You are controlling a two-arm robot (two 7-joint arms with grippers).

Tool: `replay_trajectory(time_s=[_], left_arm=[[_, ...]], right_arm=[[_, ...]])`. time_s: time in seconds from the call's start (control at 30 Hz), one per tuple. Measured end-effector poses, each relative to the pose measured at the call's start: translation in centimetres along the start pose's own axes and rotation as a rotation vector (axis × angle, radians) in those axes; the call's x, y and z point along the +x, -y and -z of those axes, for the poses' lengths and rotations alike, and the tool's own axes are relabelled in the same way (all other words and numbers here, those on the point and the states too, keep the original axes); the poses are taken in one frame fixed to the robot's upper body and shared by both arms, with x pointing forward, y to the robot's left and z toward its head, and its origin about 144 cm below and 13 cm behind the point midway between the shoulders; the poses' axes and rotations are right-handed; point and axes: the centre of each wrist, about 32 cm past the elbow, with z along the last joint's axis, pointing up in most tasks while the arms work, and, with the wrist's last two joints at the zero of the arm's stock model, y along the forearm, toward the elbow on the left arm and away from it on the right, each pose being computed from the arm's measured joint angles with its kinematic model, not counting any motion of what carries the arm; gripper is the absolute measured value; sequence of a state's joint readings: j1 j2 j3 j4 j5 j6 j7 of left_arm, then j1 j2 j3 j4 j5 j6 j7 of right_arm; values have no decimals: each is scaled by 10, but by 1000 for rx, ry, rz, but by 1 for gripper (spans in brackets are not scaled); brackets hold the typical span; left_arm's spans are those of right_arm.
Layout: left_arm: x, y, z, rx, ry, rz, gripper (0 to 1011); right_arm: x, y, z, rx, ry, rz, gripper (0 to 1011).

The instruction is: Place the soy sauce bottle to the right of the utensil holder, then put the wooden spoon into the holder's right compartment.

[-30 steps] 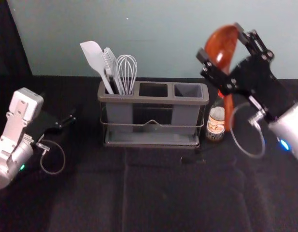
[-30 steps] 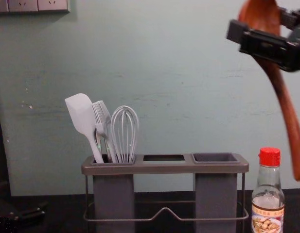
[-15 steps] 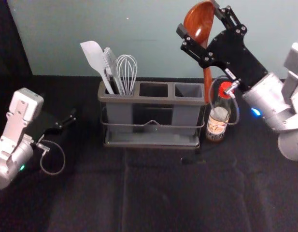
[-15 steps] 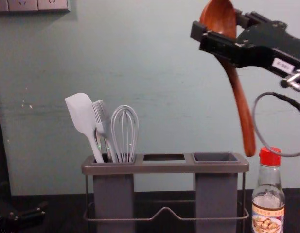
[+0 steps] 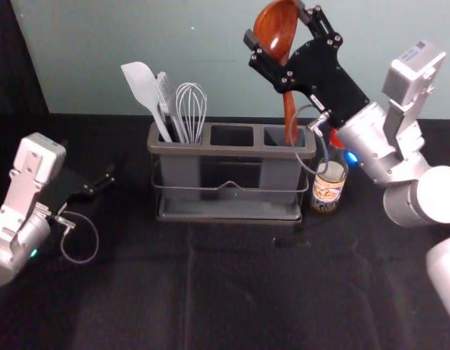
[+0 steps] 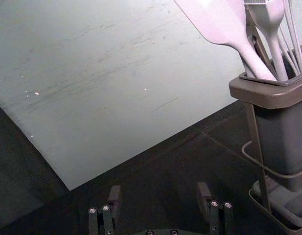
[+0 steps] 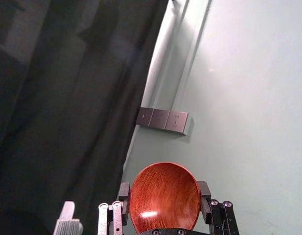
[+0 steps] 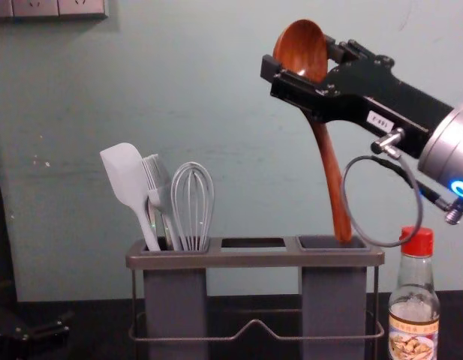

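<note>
Right pincer (image 5: pixel 274 20) round wooden spoon (image 5: pixel 289 109) — handle down at right compartment (image 8: pixel 332 292).

The label (image 8: pixel 413 341) on the bottle (image 8: pixel 415 281) and sticker (image 8: pixel 380 121) on the right tool (image 8: pixel 302 58) bear unreadable print.

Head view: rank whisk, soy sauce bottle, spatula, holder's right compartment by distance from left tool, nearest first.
From the left tool:
1. Spatula, in the left compartment
2. Whisk, just right of it
3. Right compartment, holder's far end
4. Soy sauce bottle, right of the holder
</note>
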State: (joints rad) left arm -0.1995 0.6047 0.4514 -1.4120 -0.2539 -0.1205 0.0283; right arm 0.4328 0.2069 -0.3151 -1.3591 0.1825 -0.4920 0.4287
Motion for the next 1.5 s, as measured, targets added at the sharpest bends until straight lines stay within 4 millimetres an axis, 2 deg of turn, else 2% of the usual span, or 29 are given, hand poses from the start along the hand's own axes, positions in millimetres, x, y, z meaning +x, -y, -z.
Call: replay_trajectory(time_s=[0.37, 0.67, 1.5], left_arm=[[0, 0, 0, 0, 0, 0, 1005], [0, 0, 0, 0, 0, 0, 1005], [0, 0, 0, 0, 0, 0, 1005]], right_arm=[[-10, -1, 21, 19, 11, 22, 840], [-20, 10, 36, -11, 8, 15, 840], [-35, 41, 51, -64, -15, 23, 840]])
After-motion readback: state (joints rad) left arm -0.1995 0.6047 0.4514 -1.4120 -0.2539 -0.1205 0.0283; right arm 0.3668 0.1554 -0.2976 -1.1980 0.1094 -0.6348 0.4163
